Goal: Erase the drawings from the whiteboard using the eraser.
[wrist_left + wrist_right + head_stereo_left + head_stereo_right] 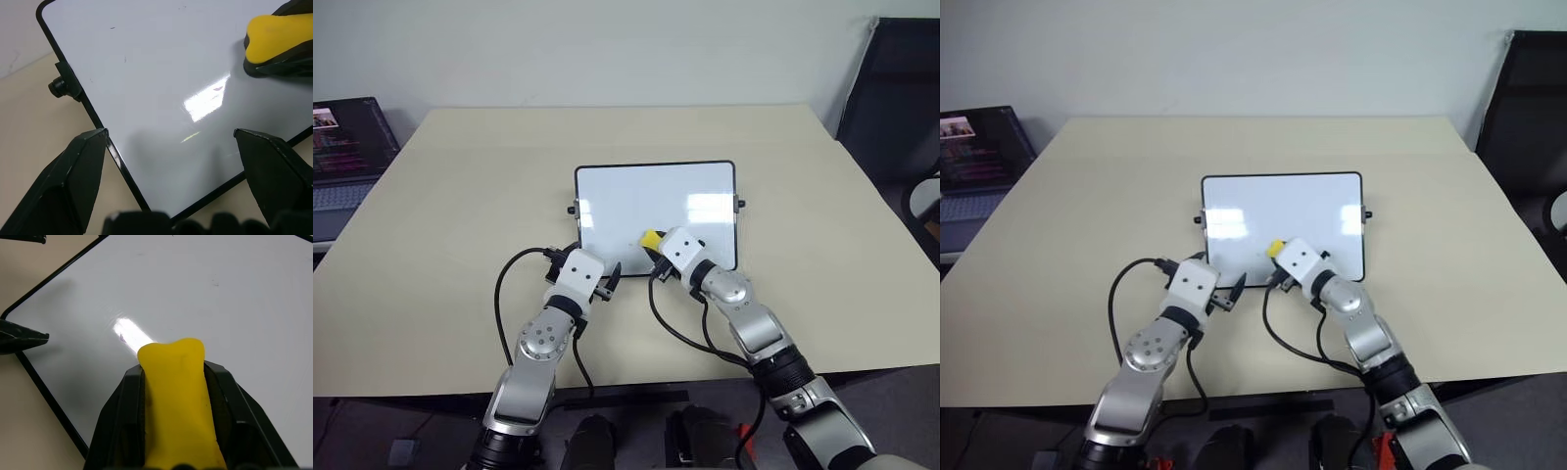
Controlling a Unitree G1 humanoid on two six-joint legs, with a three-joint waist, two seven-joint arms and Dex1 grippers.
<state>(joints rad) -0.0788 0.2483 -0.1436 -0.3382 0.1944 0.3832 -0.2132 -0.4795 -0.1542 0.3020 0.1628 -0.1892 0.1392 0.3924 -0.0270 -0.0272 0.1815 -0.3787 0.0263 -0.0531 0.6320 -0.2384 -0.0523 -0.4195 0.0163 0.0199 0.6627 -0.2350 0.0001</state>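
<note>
The two eye views look forward and down from the head over the table (431, 245), taking in the whole whiteboard (656, 196) from well back, with a laptop (342, 157) at the left edge. Each wrist view looks along its own fingers from close above the board. Both wrist views share its near corner and the eraser (178, 401).
</note>
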